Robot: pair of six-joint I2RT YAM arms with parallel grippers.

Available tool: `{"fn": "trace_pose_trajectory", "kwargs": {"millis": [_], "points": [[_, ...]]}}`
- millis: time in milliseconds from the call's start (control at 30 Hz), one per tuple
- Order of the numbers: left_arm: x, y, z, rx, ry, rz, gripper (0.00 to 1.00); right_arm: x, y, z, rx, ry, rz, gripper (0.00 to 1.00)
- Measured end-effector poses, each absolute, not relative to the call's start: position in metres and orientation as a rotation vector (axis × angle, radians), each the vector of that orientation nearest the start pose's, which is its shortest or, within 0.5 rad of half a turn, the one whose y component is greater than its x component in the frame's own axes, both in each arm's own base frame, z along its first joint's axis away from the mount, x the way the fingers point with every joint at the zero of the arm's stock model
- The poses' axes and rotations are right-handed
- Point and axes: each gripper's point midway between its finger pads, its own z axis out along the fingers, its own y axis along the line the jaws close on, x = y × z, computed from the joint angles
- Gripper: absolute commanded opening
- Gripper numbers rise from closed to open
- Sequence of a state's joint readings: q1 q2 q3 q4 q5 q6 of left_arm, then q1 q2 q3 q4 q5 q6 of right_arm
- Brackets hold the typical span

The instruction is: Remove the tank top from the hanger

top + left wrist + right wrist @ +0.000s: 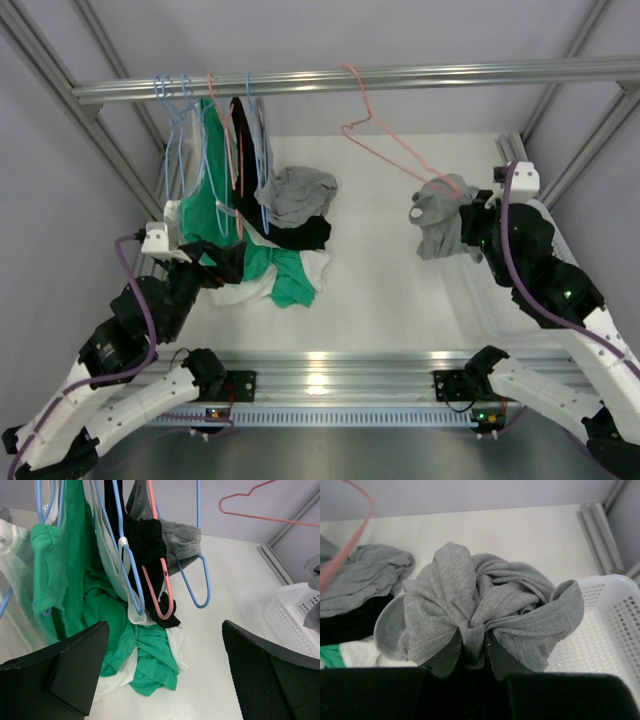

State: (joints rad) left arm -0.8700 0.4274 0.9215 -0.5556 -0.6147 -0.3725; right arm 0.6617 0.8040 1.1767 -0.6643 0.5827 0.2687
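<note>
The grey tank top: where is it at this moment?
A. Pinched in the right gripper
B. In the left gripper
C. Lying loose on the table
A: in the right wrist view the grey tank top is bunched up and clamped between the fingers of the right gripper, clear of the table.

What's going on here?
The right arm has its jaws shut on a bunched grey top near the white basket. The pink hanger on the rail reaches down to it; whether it is fully free is unclear. The left arm has its jaws open by the other hung tops.
</note>
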Motion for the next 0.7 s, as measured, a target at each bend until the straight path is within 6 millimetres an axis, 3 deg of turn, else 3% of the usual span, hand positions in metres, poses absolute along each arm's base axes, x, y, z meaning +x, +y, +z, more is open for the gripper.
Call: {"fn": "trace_pose_trajectory", "kwargs": {"millis": [167, 267, 400, 500, 700], "points": [[0.191, -0.087, 0.34, -0.074, 1.637, -0.45, 0.99, 0.247, 0.059, 0.338, 0.071, 1.841, 0.029, 0.0], [0.19, -0.086, 0.34, -0.076, 1.636, -0.449, 0.99, 0.246, 0.052, 0.318, 0.077, 1.879, -0.017, 0.0], [0.19, -0.084, 0.34, -0.079, 1.634, -0.446, 0.99, 0.247, 0.015, 0.288, 0.177, 1.946, -0.162, 0.0], [0.19, -0.085, 0.339, -0.079, 1.636, -0.446, 0.99, 0.245, -0.02, 0.278, 0.308, 1.966, -0.269, 0.0], [0.19, -0.085, 0.339, -0.08, 1.636, -0.449, 0.99, 0.256, -0.053, 0.255, 0.475, 2.028, -0.327, 0.0]]}}
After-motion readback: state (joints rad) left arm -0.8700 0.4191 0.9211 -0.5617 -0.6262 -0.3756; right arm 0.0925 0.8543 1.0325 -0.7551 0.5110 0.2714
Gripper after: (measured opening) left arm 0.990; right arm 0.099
